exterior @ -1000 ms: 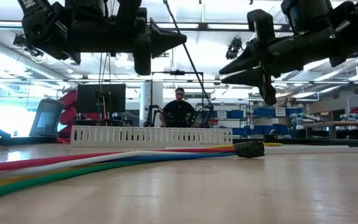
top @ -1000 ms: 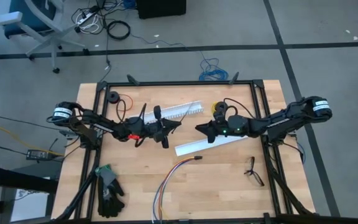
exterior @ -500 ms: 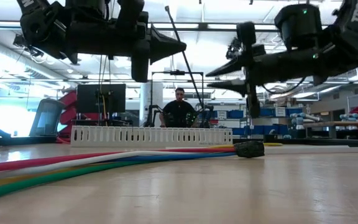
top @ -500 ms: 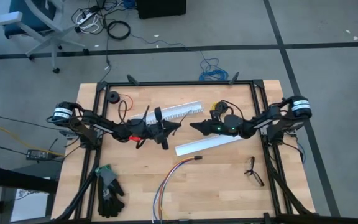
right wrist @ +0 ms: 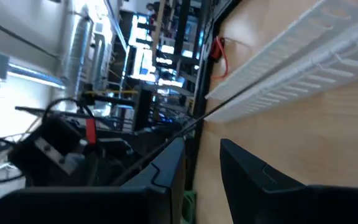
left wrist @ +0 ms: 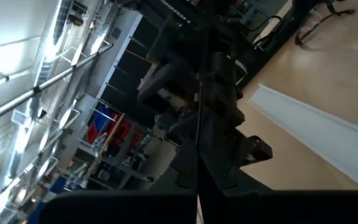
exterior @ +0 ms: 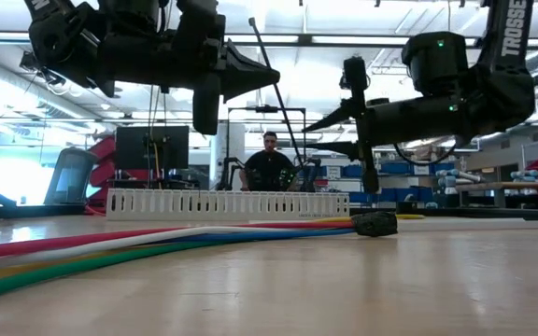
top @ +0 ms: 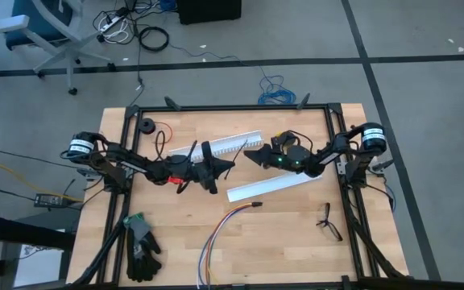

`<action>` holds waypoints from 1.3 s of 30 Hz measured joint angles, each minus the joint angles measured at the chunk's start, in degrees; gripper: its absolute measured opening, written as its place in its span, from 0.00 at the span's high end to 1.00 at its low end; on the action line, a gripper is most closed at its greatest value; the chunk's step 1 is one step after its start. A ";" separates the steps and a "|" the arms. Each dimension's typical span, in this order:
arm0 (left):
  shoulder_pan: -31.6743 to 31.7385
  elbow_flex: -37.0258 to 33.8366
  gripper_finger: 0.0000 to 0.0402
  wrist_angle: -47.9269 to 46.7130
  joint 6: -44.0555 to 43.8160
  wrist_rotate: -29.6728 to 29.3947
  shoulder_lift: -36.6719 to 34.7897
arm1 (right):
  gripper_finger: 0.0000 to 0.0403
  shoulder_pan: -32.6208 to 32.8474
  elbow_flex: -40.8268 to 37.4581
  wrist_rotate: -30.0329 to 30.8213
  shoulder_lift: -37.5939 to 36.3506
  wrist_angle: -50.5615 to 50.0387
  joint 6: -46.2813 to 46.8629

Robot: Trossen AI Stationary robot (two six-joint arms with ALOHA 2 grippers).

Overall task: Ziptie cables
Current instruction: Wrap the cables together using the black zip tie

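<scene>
The ziptie (exterior: 288, 107), a thin black strip, slants through the air above the table's middle, with my left gripper (exterior: 274, 67) shut on it. My right gripper (exterior: 316, 135) faces the left one (top: 230, 164) from the right, open, its fingertips by the strip's lower stretch. In the right wrist view the ziptie (right wrist: 241, 99) crosses just past one fingertip (right wrist: 180, 142); whether they touch I cannot tell. The cables (top: 216, 242), a loose coloured bundle, lie flat on the near part of the table, away from both grippers. My left gripper pinches the ziptie between its shut fingers, somewhere along its length, coming level from the table's left. The strip (left wrist: 199, 124) runs out past the fingertips toward the right arm. It is lifted clear of the table and tilted, one end high and one low.
A white slotted channel and a smooth white strip lie under and beside the grippers. Black gloves (top: 139, 246) lie near left, a black forked object (top: 326, 221) near right, a yellow spool (top: 282, 138) far right. A person (exterior: 269, 163) sits beyond the table.
My right gripper has moved toward the table's left and far edge and sunk, closing on the left gripper and the ziptie, and it has rolled about its own axis. The left gripper has stayed in place with the ziptie.
</scene>
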 joint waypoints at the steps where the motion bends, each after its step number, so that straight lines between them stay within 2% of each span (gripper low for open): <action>1: -0.08 0.00 1.00 -0.03 0.91 0.00 0.00 | 0.77 -0.34 0.08 0.00 0.00 0.10 0.11; 16: -0.48 0.00 1.00 0.06 2.97 -0.02 0.02 | 0.77 -2.18 0.55 0.39 -0.02 -1.61 0.70; 21: -1.25 0.00 1.00 0.58 4.60 0.83 0.00 | 0.78 -2.40 3.86 -0.92 -0.04 -7.57 0.45; 25: -1.92 0.00 1.00 0.43 4.75 0.81 0.02 | 0.78 -2.96 5.23 -1.05 -0.04 -8.03 -1.29; 39: -3.93 0.00 1.00 -0.02 3.97 -0.89 0.02 | 0.82 -3.46 5.54 -1.40 -0.07 -14.76 -5.35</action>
